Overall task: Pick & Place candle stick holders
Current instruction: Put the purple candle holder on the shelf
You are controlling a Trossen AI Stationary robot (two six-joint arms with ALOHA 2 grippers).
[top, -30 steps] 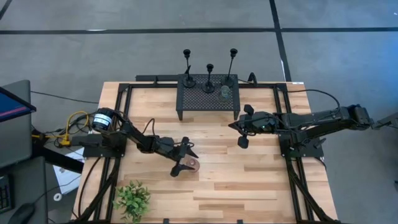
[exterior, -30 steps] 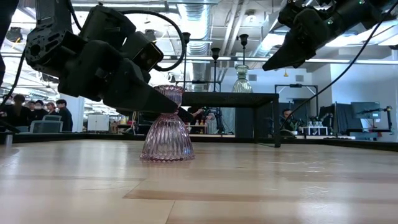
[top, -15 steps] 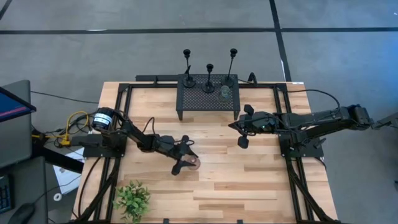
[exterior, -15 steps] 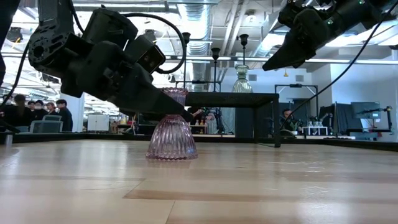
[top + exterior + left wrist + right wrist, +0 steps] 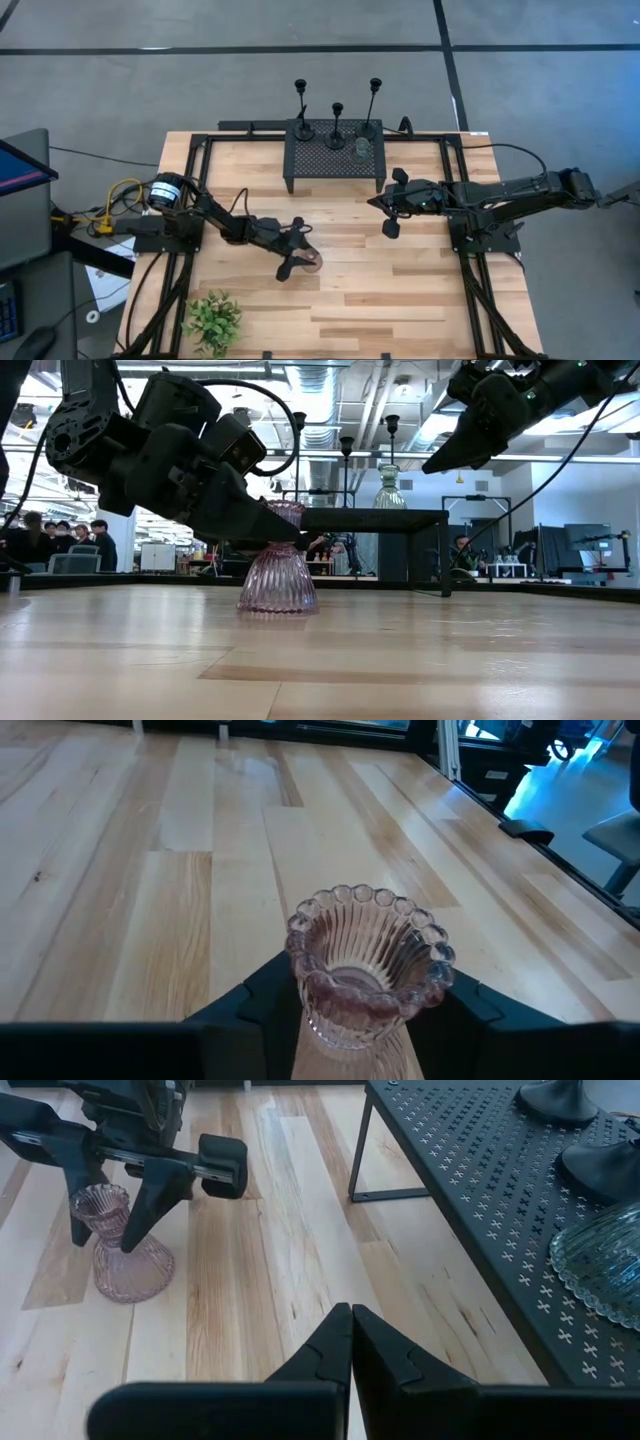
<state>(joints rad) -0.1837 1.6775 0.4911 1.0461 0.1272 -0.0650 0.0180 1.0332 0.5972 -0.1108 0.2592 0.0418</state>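
Ribbed pink glass holder [image 5: 368, 965] (glossy) on pale wood table [image 5: 180, 870]

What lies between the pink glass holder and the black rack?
Only bare wood of the table: the high view shows nothing between the pink holder and the rack.

Wooden table [image 5: 350, 290]; on it a perforated black stand [image 5: 335, 157], pink glass holder [image 5: 311, 262], leafy plant [image 5: 213, 318]
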